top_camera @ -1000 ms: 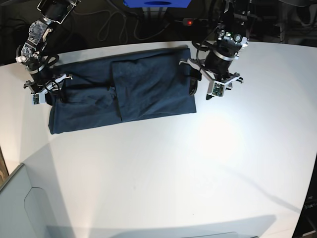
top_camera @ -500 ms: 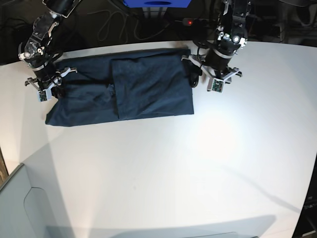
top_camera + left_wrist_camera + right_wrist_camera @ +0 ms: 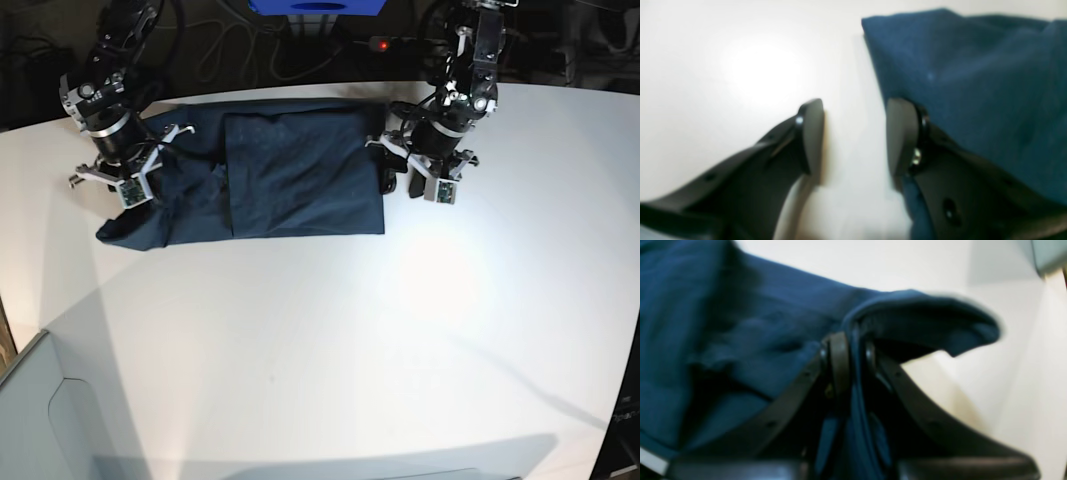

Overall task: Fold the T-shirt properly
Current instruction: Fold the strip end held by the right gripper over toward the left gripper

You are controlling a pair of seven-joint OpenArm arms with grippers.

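The right gripper [image 3: 851,350] is pinching a fold of the T-shirt [image 3: 280,175] between its closed jaws, with a flap of dark blue cloth drooping over and past the fingertips toward the white table [image 3: 350,340]. The left gripper [image 3: 855,133] is standing with its jaws apart and nothing between them, only bare tabletop showing in the gap; one finger is lying against or just over the shirt's edge, the other is hanging out over the table beside it.

The T-shirt is lying as a long folded band across the far part of the table, with the right gripper at one short end and the left gripper at the other. It looks light, limp and quick to sag: the held end is bending under its own weight, so any lifted part will probably trail and wrinkle. A sound hold would likely be at the corners or along the doubled edge of each short end, gathering all layers at once so none slips free.

The base view is giving the whole outline and both arms' places, but not the jaws' state. The right wrist view alone is showing cloth clamped; the left wrist view alone is showing the empty gap and the shirt's near corner.
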